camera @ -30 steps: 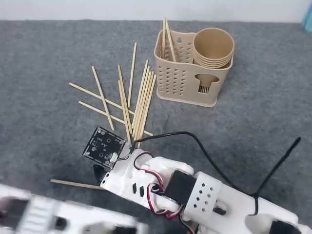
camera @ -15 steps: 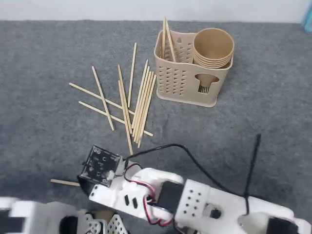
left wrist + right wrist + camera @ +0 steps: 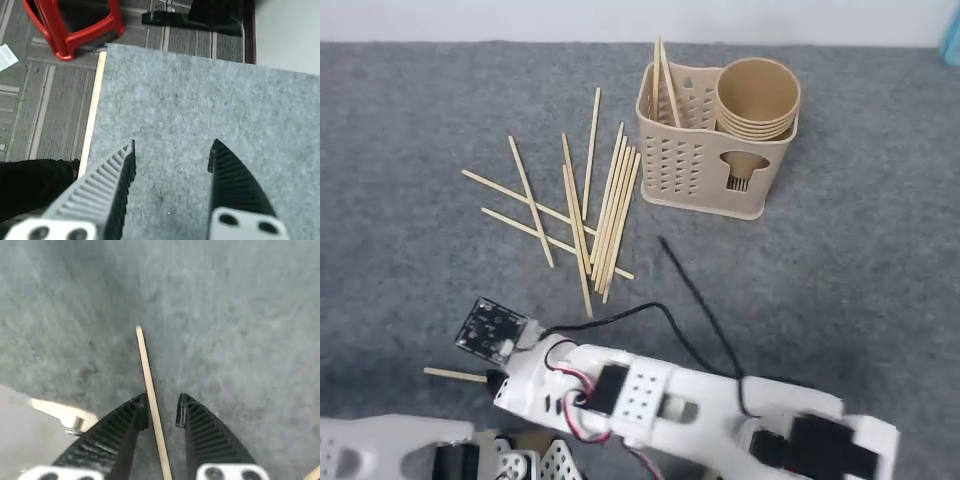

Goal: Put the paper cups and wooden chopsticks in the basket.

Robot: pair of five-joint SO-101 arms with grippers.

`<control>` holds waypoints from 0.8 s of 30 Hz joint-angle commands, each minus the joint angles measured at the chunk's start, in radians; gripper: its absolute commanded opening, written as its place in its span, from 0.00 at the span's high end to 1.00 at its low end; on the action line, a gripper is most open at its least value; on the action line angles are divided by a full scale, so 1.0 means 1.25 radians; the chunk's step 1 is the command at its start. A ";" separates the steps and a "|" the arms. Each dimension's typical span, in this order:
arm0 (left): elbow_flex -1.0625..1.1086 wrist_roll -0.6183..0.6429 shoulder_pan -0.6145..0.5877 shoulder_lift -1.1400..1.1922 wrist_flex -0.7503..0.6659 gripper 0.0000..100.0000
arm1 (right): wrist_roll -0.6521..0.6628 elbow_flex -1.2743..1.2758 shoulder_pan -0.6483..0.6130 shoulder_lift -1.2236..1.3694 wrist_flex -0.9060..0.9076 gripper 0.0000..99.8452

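A tan perforated basket (image 3: 692, 160) stands at the back of the mat. It holds a stack of paper cups (image 3: 757, 95) in one compartment and two chopsticks (image 3: 663, 70) in the other. Several wooden chopsticks (image 3: 585, 210) lie scattered in front of it. One lone chopstick (image 3: 455, 375) lies near the front left. My right gripper (image 3: 161, 412) is open and low over the mat, and this chopstick (image 3: 147, 375) runs between its fingers, close to one of them. My left gripper (image 3: 172, 152) hangs open over bare mat with nothing in it.
My right arm (image 3: 640, 395) stretches across the front of the mat, its black cable (image 3: 700, 300) looping up toward the middle. My left arm (image 3: 380, 450) sits at the front left corner. Beyond the mat's edge (image 3: 95, 110) stands a red stool (image 3: 75, 25).
My right arm has swung left and toward the front edge, bringing its gripper over the lone chopstick. Its cable has swept across to the left. The left arm has shifted at the bottom edge.
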 commanded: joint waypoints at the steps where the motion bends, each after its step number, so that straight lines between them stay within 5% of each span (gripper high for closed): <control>1: -0.168 0.016 0.004 0.041 0.077 0.78 | -0.009 -0.087 0.004 0.067 0.013 0.90; 19: -0.484 0.015 0.041 0.214 0.290 0.78 | 0.083 -0.325 0.030 0.353 0.283 0.90; 24: -0.500 0.012 0.045 0.234 0.312 0.78 | 0.083 -0.334 0.041 0.354 0.303 0.98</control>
